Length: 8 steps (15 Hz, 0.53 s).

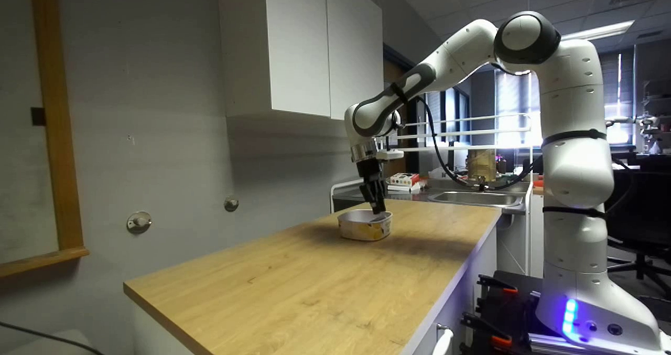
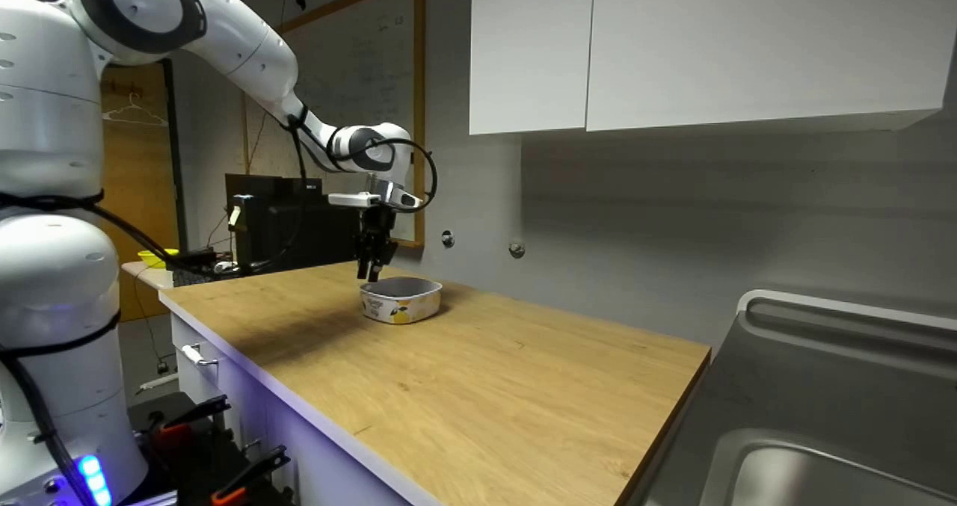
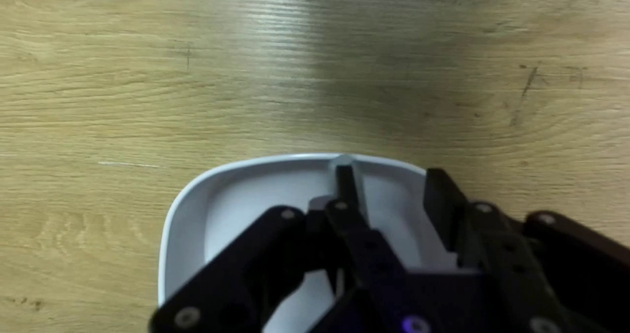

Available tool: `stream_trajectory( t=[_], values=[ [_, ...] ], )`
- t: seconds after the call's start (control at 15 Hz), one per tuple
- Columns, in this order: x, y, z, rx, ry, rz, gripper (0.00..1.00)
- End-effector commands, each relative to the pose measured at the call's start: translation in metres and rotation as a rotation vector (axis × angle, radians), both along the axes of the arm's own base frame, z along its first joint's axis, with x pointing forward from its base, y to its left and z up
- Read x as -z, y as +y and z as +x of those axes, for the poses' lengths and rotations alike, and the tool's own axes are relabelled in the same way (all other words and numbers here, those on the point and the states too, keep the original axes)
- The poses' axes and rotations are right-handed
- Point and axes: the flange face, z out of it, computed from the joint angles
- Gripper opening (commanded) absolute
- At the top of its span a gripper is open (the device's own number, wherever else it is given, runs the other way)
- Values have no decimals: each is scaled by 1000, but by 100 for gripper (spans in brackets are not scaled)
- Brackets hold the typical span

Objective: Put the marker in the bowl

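The gripper point(image 3: 390, 195) hangs over the bowl point(image 3: 266, 190) on the tabletop point(image 3: 98, 102), jaws spread apart, gripping nothing. In the wrist view, the marker point(image 3: 358, 181) is inside, partly hidden behind one jaw, its end by the rim at one o'clock.

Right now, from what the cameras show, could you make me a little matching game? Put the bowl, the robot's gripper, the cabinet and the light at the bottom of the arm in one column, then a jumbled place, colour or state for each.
Column one:
1. bowl
2. gripper
3. cabinet
4. base light

Column two:
A. pale, mounted up on the wall
B. glowing blue
C. jaws apart
D. resting on the wooden countertop

Right pairs: 1-D, 2-C, 3-A, 4-B
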Motion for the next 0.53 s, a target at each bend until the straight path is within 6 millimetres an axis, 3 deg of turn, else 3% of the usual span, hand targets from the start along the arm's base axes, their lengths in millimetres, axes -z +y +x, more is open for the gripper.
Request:
stream_trajectory(
  t=[0.0, 0.27, 0.47],
  values=[
    [-2, 1, 3, 7, 7, -9, 73],
    [-8, 9, -1, -11, -6, 4, 100],
    [-22, 18, -11, -35, -42, 19, 100]
  ],
)
